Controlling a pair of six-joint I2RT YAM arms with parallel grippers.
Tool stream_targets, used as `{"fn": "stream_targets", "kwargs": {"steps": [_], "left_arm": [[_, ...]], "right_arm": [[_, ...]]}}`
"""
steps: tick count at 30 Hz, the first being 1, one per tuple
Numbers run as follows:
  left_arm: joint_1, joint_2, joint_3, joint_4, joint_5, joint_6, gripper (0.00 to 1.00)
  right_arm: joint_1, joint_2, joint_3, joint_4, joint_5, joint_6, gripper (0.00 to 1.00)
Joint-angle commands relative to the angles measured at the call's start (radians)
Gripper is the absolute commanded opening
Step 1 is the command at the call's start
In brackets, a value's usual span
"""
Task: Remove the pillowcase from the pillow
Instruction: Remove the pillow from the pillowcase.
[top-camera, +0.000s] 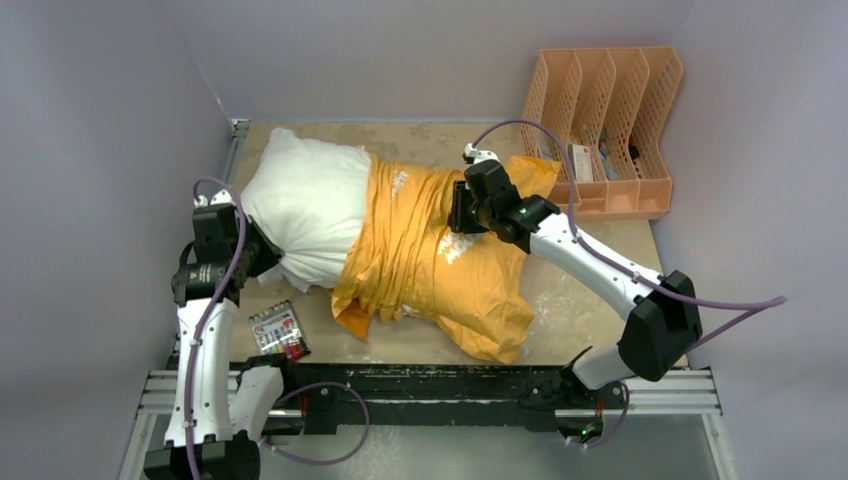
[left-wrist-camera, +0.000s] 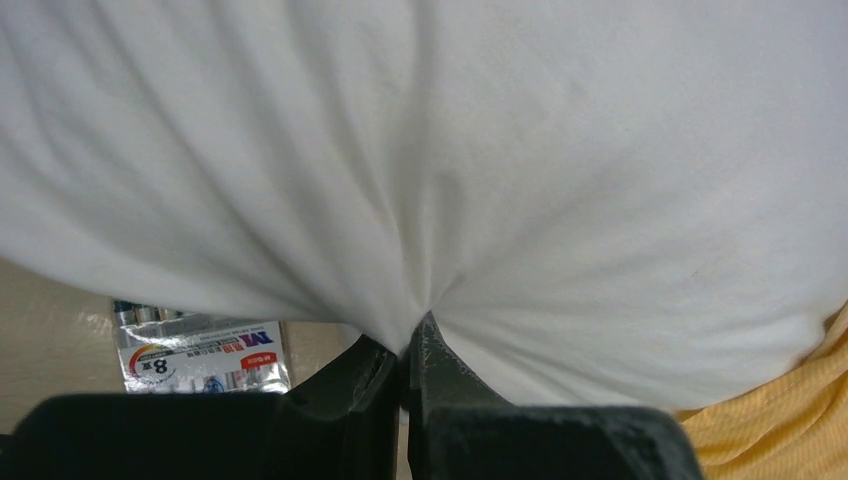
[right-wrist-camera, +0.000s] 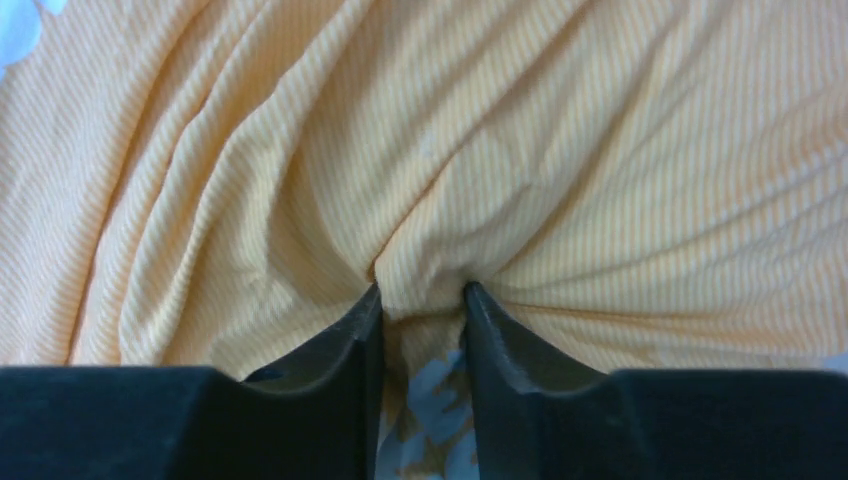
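Note:
The white pillow (top-camera: 300, 200) lies across the table, its left half bare. The orange-yellow pillowcase (top-camera: 440, 270) covers its right half, bunched in folds. My left gripper (left-wrist-camera: 408, 340) is shut on a pinch of the pillow's white cloth (left-wrist-camera: 420, 180) at its left end. A fold of the pillowcase (right-wrist-camera: 420, 180) is gathered between the jaws of my right gripper (right-wrist-camera: 420, 300), which is closing on it on top of the covered part. In the top view the right gripper (top-camera: 462, 212) sits over the middle of the orange fabric, and the left gripper (top-camera: 262, 252) at the pillow's near-left edge.
A peach plastic file rack (top-camera: 604, 130) stands at the back right, close to the pillowcase's far end. A pack of markers (top-camera: 278, 330) lies on the table in front of the pillow, near the left arm. Grey walls close in the left and right sides.

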Motion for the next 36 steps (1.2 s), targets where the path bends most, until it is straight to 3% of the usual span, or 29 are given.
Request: {"fn": "stream_targets", "kwargs": {"steps": [1,3,4,11,14,19,21,24,29,32,34,35,36], "left_arm": [[0.01,-0.064,0.102,-0.036,-0.209,0.065,0.0],[0.007,-0.041,0.128,-0.072,-0.264,0.078,0.0],[0.008,-0.035,0.131,-0.077,-0.277,0.069,0.0],[0.008,-0.034,0.115,-0.037,-0.317,0.008,0.0],[0.009,-0.032,0.098,-0.003,-0.234,0.002,0.0],[0.008,-0.026,0.074,0.028,-0.142,-0.015,0.0],[0.007,-0.024,0.074,0.025,-0.13,-0.016,0.0],[0.009,-0.025,0.075,0.026,-0.12,-0.02,0.0],[0.008,-0.017,0.074,0.03,-0.094,-0.028,0.0],[0.008,-0.012,0.079,0.032,-0.079,-0.029,0.0],[0.007,-0.009,0.081,0.035,-0.067,-0.03,0.0],[0.008,-0.009,0.085,0.035,-0.067,-0.029,0.0],[0.007,-0.007,0.087,0.035,-0.068,-0.018,0.0]], "right_arm": [[0.01,-0.029,-0.021,-0.104,0.077,0.031,0.22],[-0.009,-0.072,-0.042,-0.108,0.167,0.016,0.09],[-0.024,-0.095,-0.053,-0.108,0.2,0.009,0.07],[-0.151,-0.199,-0.107,-0.124,0.244,-0.023,0.08],[-0.155,-0.209,-0.09,-0.088,0.043,-0.093,0.25],[-0.14,-0.231,-0.058,-0.044,-0.268,-0.056,0.65],[-0.098,-0.272,-0.087,-0.018,-0.283,0.014,0.72],[0.037,-0.325,-0.095,-0.077,-0.11,0.082,0.79],[0.212,-0.37,-0.114,-0.233,0.136,0.262,0.81],[0.282,-0.386,-0.176,-0.223,0.156,0.339,0.81],[0.283,-0.346,-0.206,-0.196,0.107,0.337,0.75],[0.283,-0.314,-0.211,-0.191,0.095,0.336,0.6],[0.283,-0.283,-0.227,-0.175,0.085,0.344,0.53]]}}
